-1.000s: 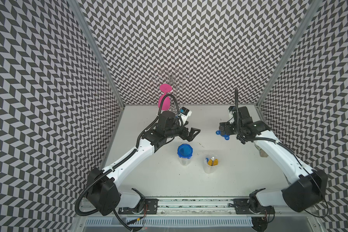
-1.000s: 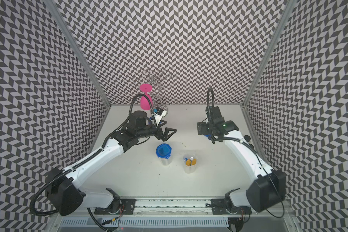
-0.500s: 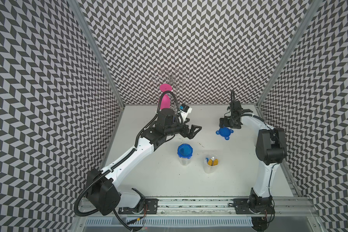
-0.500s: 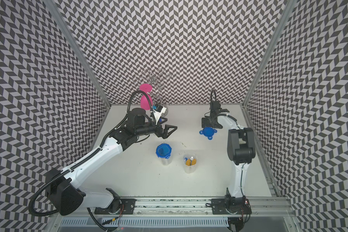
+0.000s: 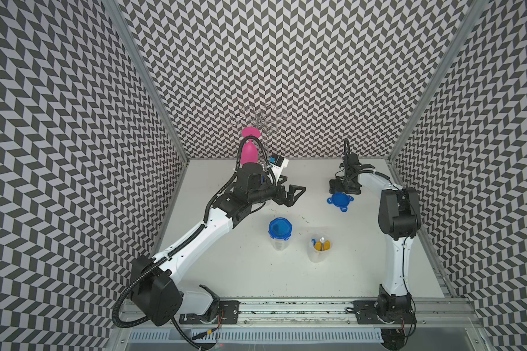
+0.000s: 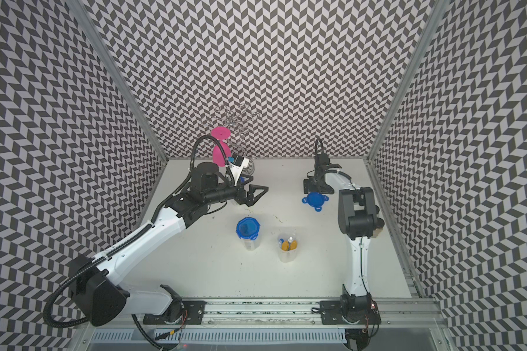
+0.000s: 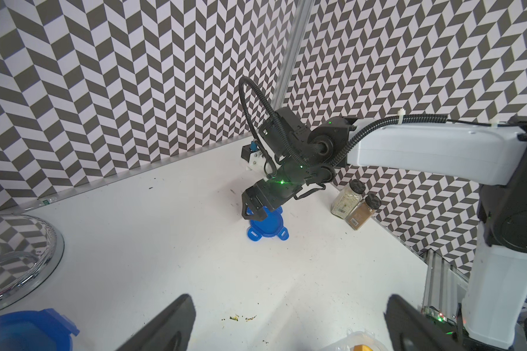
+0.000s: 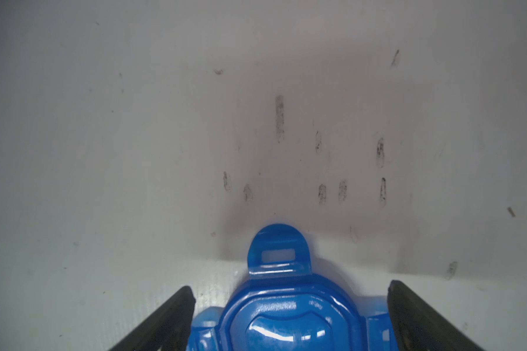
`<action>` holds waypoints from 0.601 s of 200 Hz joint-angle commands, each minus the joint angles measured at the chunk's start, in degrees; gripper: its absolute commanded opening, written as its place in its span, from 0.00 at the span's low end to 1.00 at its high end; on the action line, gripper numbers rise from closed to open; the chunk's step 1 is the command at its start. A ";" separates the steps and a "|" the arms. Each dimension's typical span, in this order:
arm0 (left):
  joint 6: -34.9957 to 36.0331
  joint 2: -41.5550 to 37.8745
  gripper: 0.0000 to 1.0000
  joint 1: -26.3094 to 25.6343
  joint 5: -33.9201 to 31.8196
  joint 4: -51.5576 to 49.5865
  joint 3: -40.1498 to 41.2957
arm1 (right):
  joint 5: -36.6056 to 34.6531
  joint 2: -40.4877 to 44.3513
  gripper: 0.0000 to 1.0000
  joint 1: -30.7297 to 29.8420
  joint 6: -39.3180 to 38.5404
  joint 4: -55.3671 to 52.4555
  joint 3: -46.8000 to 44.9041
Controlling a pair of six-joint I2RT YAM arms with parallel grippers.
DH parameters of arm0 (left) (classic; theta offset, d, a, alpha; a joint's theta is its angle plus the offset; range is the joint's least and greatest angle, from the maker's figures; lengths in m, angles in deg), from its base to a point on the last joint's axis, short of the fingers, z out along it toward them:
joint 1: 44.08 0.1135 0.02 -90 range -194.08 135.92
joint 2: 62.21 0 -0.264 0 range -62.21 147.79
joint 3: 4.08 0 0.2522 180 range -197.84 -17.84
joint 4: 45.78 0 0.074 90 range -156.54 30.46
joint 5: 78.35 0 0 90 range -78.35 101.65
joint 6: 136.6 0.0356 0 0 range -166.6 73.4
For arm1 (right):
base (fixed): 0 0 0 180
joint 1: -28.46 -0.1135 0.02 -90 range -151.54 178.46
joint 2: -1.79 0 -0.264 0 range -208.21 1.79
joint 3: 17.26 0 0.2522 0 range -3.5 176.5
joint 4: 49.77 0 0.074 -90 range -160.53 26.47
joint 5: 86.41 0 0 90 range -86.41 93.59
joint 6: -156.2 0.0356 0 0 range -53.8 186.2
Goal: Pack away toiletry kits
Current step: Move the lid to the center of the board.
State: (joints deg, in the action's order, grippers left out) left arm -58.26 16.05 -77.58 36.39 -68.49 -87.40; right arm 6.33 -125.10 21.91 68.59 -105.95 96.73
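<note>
The right gripper (image 8: pixel 291 288) hangs spread wide astride the loose blue lid (image 8: pixel 286 322), which lies flat on the table (image 5: pixel 241 273) between its jaws, ungripped. To do this well, it should lower, centre on the side tabs, and close squarely so the lid lifts level for the open jar (image 5: pixel 319 252), which stands well off toward the arm's base. The left gripper (image 5: pixel 294 196) is spread and empty, near the lidded jar (image 5: pixel 280 232).

The wrist view cuts off half of the lid, contact with the jaws is unclear, and the jar's contents are too small to sort.

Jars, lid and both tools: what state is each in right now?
Lidded jar: upright, closed.
Open jar: upright, lidless, toiletries inside.
Loose lid: lying flat, not gripped.
Left tool: open, empty.
Right tool: open, straddling the loose lid.
Pink goblet: upside down.
</note>
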 commanded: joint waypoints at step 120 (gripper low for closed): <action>0.14 -0.29 1.00 1.01 3.39 1.05 1.62 | 2.79 6.79 0.96 -1.84 -4.63 -0.26 -11.80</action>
State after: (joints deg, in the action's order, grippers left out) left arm -58.48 16.05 -77.03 38.55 -68.16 -85.87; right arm 6.37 -121.32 20.38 63.87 -105.11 88.90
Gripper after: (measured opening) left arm 0.995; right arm 0.966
